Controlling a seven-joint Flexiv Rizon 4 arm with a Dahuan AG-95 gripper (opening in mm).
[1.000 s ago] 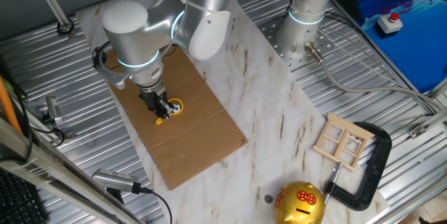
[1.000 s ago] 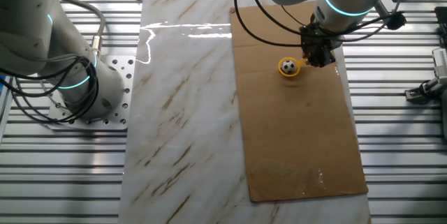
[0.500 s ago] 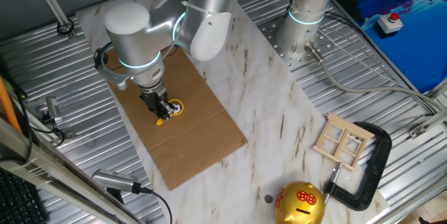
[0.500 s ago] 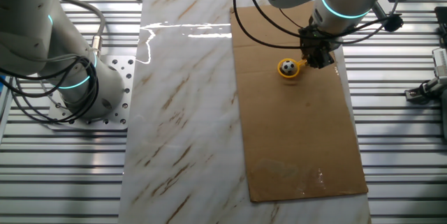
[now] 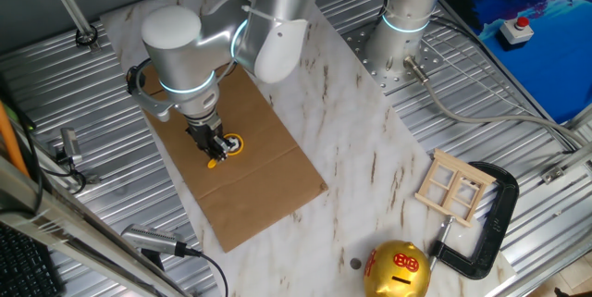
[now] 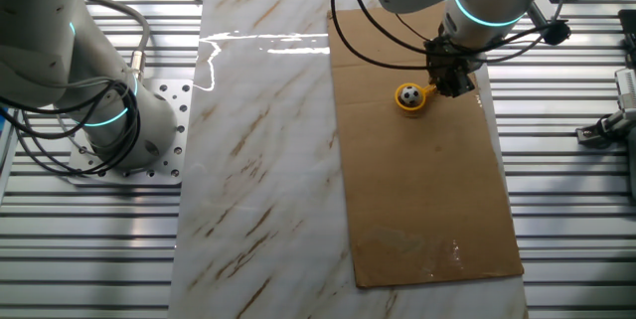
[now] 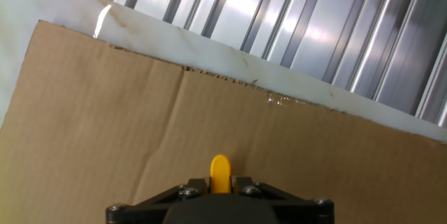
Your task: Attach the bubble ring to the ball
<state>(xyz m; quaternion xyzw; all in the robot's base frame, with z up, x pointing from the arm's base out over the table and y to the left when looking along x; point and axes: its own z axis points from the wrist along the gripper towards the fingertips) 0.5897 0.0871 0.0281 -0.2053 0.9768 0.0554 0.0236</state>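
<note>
Bubble ring (image 6: 411,98) lies on the cardboard sheet (image 6: 427,190), its hoop around the ball (image 6: 408,93); the ball sits inside the hoop in the other fixed view. Handle points toward the gripper (image 6: 449,82), whose fingers are pinched on the handle.

Against the frames half a second and a second ago: I see almost no change. Ring and ball are in the same spot on the cardboard. The arm's upper body has drifted slightly in one fixed view; the gripper remains on the handle.

View differences: one fixed view shows the gripper (image 5: 215,147) covering only part of the ring (image 5: 231,143), most of the hoop and the handle tip showing; I cannot make out the ball there. That view also takes in the gold piggy bank (image 5: 398,270), the small wooden frame (image 5: 454,187) and the black clamp (image 5: 486,223) at the far end of the marble board (image 5: 370,149). The hand view shows only the yellow handle tip (image 7: 220,173) standing up between the finger bases, with cardboard (image 7: 140,126) beyond; neither hoop nor ball is visible.

Count: one ring, one ball, one cardboard sheet, one piggy bank, one frame, one clamp.
</note>
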